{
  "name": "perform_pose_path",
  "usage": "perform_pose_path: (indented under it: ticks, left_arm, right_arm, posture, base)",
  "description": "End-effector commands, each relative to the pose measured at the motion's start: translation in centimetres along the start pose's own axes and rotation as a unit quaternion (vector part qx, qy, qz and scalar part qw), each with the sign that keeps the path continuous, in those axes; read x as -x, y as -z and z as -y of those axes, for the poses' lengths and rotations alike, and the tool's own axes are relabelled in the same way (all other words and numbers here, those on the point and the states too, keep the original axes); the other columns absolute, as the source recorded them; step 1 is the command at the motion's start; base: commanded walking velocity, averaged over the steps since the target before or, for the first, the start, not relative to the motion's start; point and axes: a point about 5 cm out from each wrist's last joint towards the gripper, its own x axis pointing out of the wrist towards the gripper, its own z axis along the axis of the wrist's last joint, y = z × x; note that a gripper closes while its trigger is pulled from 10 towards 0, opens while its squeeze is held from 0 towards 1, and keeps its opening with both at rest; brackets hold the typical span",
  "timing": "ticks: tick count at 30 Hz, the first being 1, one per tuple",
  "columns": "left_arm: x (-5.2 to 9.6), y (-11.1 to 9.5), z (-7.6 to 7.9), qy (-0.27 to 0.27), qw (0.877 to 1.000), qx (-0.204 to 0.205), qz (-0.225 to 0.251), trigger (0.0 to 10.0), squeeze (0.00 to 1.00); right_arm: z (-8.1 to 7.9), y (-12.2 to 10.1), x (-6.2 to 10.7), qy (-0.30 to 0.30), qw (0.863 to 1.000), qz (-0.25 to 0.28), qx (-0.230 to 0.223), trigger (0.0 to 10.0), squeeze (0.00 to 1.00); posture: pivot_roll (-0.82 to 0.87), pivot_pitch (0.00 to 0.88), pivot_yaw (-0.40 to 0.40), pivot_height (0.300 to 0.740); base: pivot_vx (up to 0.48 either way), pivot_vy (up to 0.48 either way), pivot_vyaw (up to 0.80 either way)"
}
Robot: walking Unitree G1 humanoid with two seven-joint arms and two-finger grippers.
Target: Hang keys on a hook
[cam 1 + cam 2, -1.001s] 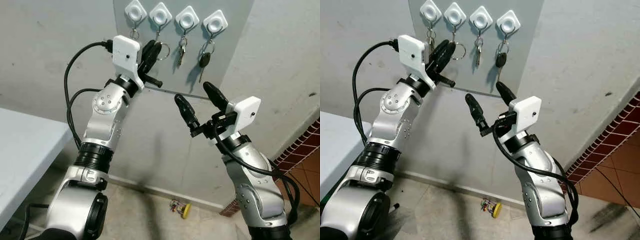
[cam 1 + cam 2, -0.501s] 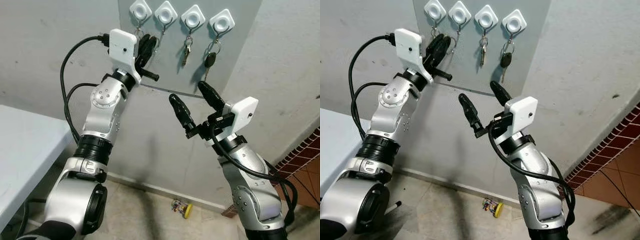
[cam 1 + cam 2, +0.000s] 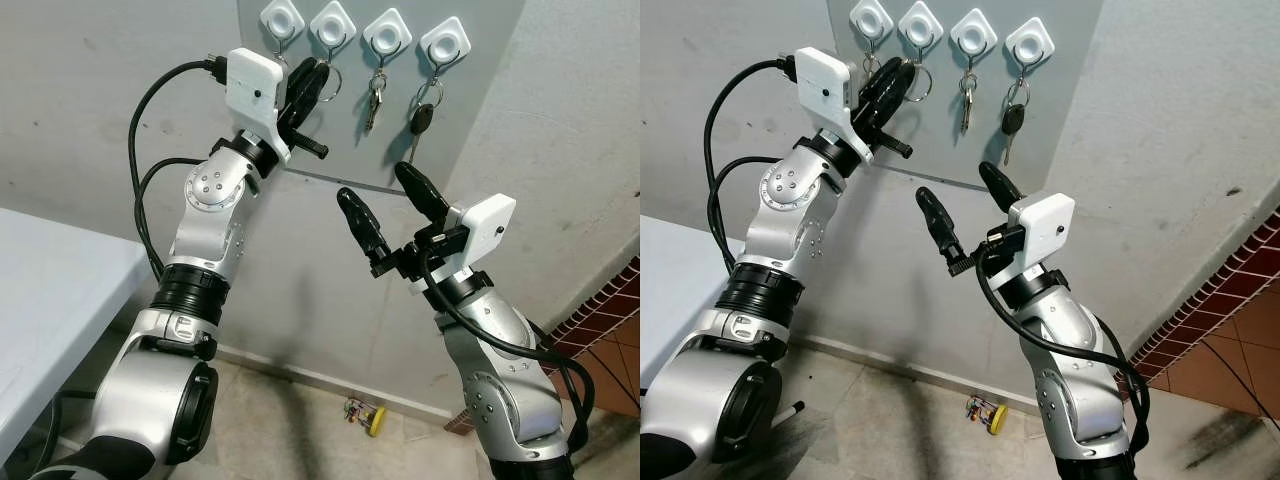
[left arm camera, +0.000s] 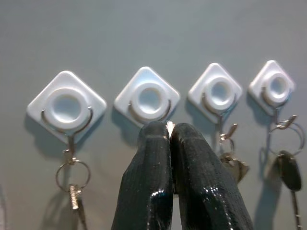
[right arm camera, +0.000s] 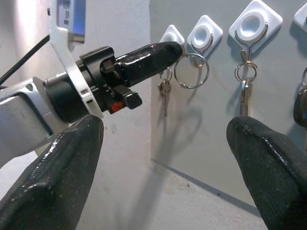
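Four white diamond hooks sit in a row on a grey wall panel (image 3: 470, 120). My left gripper (image 3: 314, 76) is raised to the second hook (image 3: 331, 22) and is shut on a set of keys, whose silver ring (image 3: 329, 86) hangs from the fingertips. In the left wrist view a sliver of metal (image 4: 169, 127) shows between the closed fingers (image 4: 153, 158), just below that hook (image 4: 149, 98). Whether the ring is over the hook's wire I cannot tell. My right gripper (image 3: 379, 188) is open and holds nothing, lower down and away from the wall.
Keys hang on the first hook (image 4: 66, 106), the third hook (image 3: 385, 32) and, with a black car key (image 3: 422, 118), the fourth hook (image 3: 443, 40). A white table (image 3: 50, 290) is at the left. A small yellow object (image 3: 366, 416) lies on the floor by the wall.
My left gripper went up and left towards the first hook, then came back right to the second hook with the ring. The right arm has barely moved.
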Motion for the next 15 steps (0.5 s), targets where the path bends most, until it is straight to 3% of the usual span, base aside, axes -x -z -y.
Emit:
perform_pose_path:
  ticks: [1, 15]
  left_arm:
    - [-0.6, -0.9, -0.4, -0.014, 1.0, -0.01, 0.015, 10.0, 0.0]
    - [-0.7, -0.1, -2.1, -0.105, 0.994, -0.025, -0.029, 10.0, 0.0]
  right_arm:
    - [-0.2, -0.5, 0.0, -0.005, 1.0, 0.009, -0.001, 10.0, 0.0]
    - [-0.4, -0.5, 0.2, 0.0, 1.0, 0.009, -0.003, 10.0, 0.0]
  posture:
    - [-0.01, 0.095, 0.002, 0.74]
    - [-0.02, 0.092, 0.007, 0.74]
  base:
    - [0.0, 0.0, 0.0]
    - [0.0, 0.0, 0.0]
